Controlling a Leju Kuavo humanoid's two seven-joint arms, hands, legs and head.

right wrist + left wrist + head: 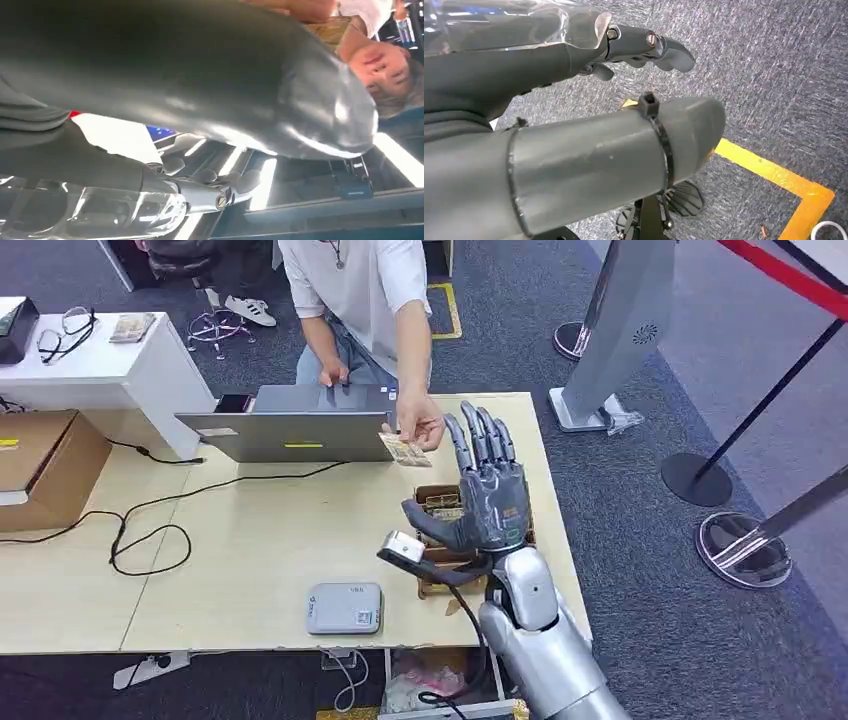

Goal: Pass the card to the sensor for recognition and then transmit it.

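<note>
**A:** What sits nearest on the tabletop [250,540]?

**B:** A small grey sensor [344,607] lies flat by the near edge. Just right of it the robot's silver right arm rises from below, partly covering a brown box [432,502] on the right side of the tabletop. The box's contents are too small and too covered to identify.

**A:** Is the right hand [487,490] holding anything?

**B:** No. It is raised with its fingers extended and apart, thumb out to the left, and nothing in it.

**A:** Where is the card [404,449]?

**B:** Just beyond that hand, slightly left of it. A person's hand [420,425] pinches it above the tabletop; the print on it is unreadable. The person sits at the far side, and the top edge cuts them off at the shoulders.

**A:** And the left hand [574,150]?

**B:** Its wrist camera shows it close and blurred over grey carpet with a yellow floor line [774,175]. The fingers curve a little and grip nothing visible, and the hand is open.

**A:** Anything further back?

**B:** An open laptop [290,425] at the far edge, a black cable [150,530] looping across the left, and a cardboard box [45,465] cut off at far left.
</note>
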